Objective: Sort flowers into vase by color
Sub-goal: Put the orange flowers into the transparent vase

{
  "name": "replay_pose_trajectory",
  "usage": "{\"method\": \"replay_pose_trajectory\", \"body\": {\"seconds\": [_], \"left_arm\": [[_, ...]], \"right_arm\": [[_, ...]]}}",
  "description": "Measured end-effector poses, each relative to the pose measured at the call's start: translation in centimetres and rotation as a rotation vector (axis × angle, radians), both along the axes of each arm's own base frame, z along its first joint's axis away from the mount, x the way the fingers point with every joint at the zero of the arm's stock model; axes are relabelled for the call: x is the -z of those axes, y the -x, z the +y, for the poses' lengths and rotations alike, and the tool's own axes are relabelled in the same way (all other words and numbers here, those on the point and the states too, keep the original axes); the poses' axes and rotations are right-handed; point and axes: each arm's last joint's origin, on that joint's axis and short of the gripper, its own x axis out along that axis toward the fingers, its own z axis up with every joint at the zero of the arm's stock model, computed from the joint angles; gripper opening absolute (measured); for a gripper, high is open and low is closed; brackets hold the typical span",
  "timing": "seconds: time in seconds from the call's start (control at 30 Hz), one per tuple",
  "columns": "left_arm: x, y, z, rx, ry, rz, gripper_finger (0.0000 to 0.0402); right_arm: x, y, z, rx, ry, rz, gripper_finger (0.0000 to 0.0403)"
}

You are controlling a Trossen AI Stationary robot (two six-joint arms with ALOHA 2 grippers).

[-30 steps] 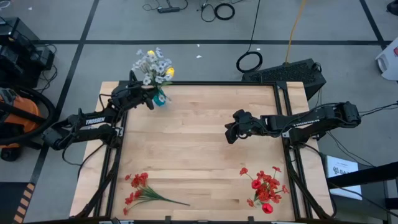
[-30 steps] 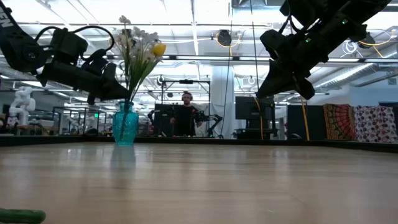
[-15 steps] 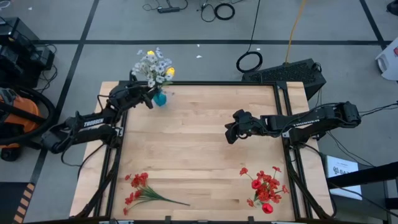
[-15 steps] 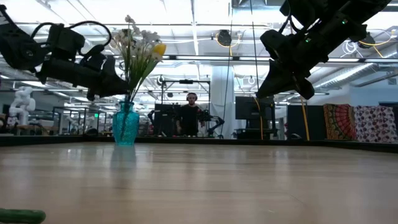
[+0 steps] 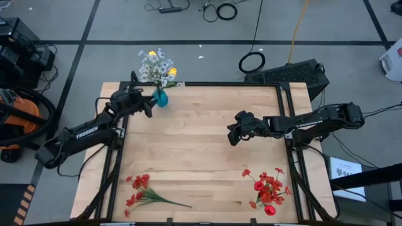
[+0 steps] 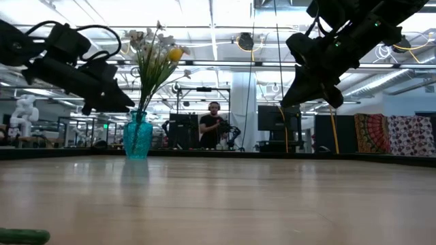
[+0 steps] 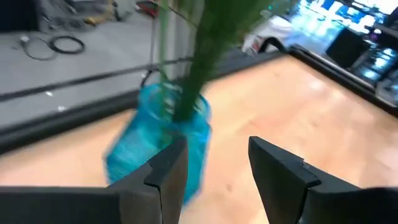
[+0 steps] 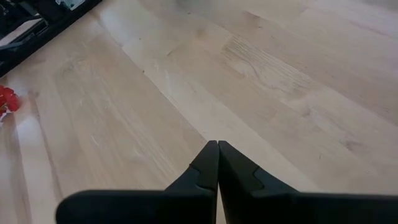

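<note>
The little blue vase (image 5: 161, 98) stands upright at the far left corner of the wooden table (image 5: 201, 150), with a bunch of white and yellow flowers (image 5: 157, 66) standing in it, their green stems rising well above its rim. The left gripper (image 5: 148, 107) hangs just beside the vase, on the side toward the table's left edge, its two fingers (image 7: 166, 171) spread apart with nothing between them; from the wrist camera the vase (image 7: 158, 146) sits just past the fingertips, not touched. The right gripper (image 5: 232, 136) hovers above the middle of the table toward the right, its fingers pressed together and holding nothing. Down at the near edge lie two loose lots of flowers: a spray of red blooms (image 5: 141, 191) on green stems near the left corner, and a thicker heap of red flowers (image 5: 268, 190) near the right corner, well apart from each other and from the vase. Beyond the table, a person (image 6: 214, 126) stands in the room.
</note>
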Motion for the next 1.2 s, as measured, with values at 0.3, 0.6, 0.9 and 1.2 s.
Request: {"method": "replay_pose_trajectory", "body": {"seconds": [0.3, 0.6, 0.9, 1.2], "left_arm": [[0.2, -1.7, -3.3, 0.135, 0.145, 0.02, 0.0175], [-1.9, -4.2, -6.6, 0.132, 0.039, 0.13, 0.0175], [-4.0, -6.5, -9.6, 0.023, 0.239, 0.198, 0.0175], [-7.2, -12.5, -14.2, 0.013, 0.32, 0.318, 0.0175]], "right_arm": [[0.0, 0.0, 0.0, -0.005, 0.006, 0.002, 0.0], [0.0, 0.0, 0.0, -0.003, 0.004, 0.001, 0.0], [0.0, 0.0, 0.0, -0.004, 0.004, 0.002, 0.0], [0.1, 0.0, 0.2, -0.092, 0.008, 0.027, 0.0]]}}
